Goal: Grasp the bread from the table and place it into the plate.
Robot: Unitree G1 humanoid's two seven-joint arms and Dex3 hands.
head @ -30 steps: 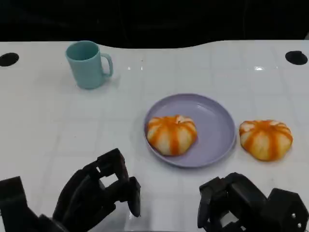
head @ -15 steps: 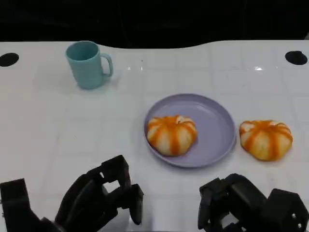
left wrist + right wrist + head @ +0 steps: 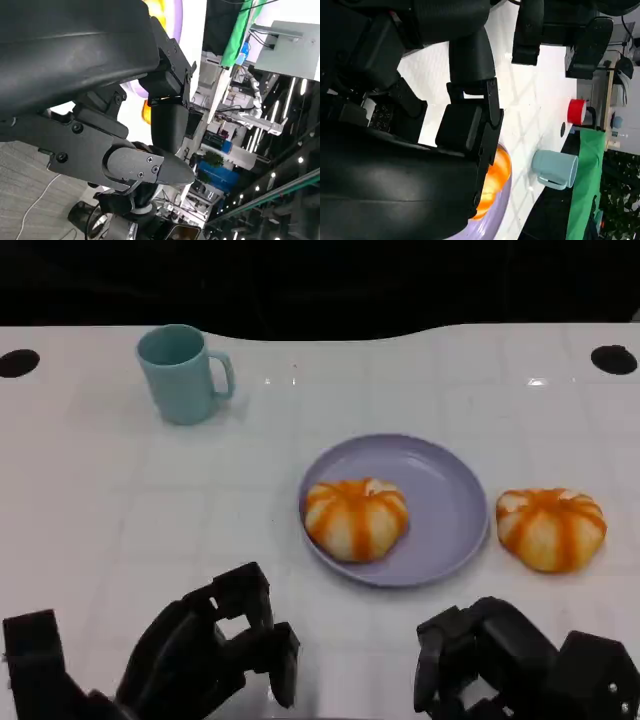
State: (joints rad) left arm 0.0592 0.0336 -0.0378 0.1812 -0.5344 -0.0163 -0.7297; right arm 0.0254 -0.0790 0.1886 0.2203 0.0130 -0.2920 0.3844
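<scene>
One orange-striped bread roll (image 3: 356,518) lies in the lilac plate (image 3: 455,495) at the table's middle, on the plate's left side. A second roll of the same kind (image 3: 551,528) sits on the white table just right of the plate. My left hand (image 3: 205,655) hangs at the near edge, lower left, fingers curled and holding nothing. My right hand (image 3: 500,665) is low at the near right, below the second roll, fingers bent inward with nothing in them. The right wrist view shows the roll (image 3: 495,185) on the plate past my own fingers.
A teal mug (image 3: 183,373) stands at the back left, also in the right wrist view as a mug (image 3: 555,169). Two dark holes (image 3: 613,359) mark the table's far corners. Open white tabletop lies between the hands and the plate.
My left hand has sunk slightly and drawn toward the near edge. The right hand, both rolls, the plate and the mug stand as before.
</scene>
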